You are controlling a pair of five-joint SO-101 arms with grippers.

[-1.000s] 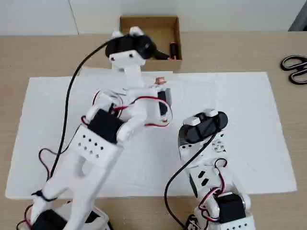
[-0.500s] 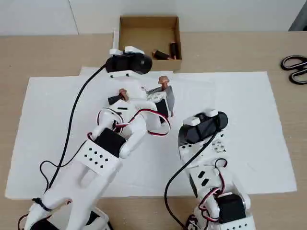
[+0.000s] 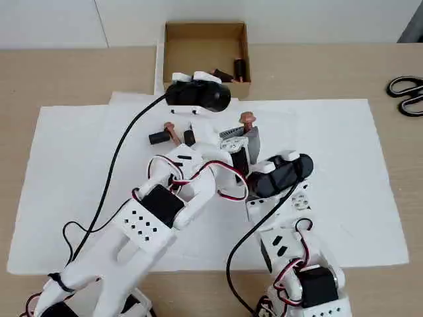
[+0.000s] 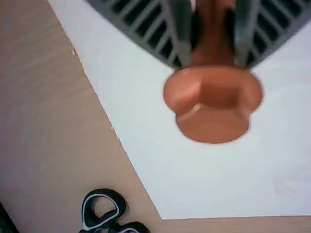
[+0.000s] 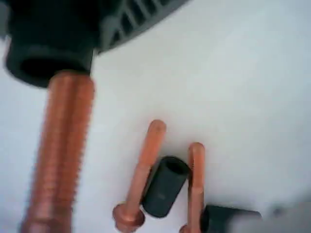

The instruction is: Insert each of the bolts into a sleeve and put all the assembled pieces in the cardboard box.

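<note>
Across the table lies a white sheet, and just past its far edge sits the cardboard box with two dark assembled pieces inside. Over the sheet's middle the left gripper pinches one copper bolt by the shank. Its head is on the box side, and its long axis runs back to the right gripper, which clamps a black sleeve at the thread's tip. Two loose bolts and two loose sleeves lie flat nearby, the bolts roughly parallel.

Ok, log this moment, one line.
left gripper shut on bolt | right gripper shut on sleeve | bolt tip at sleeve mouth | box holds assembled pieces
</note>
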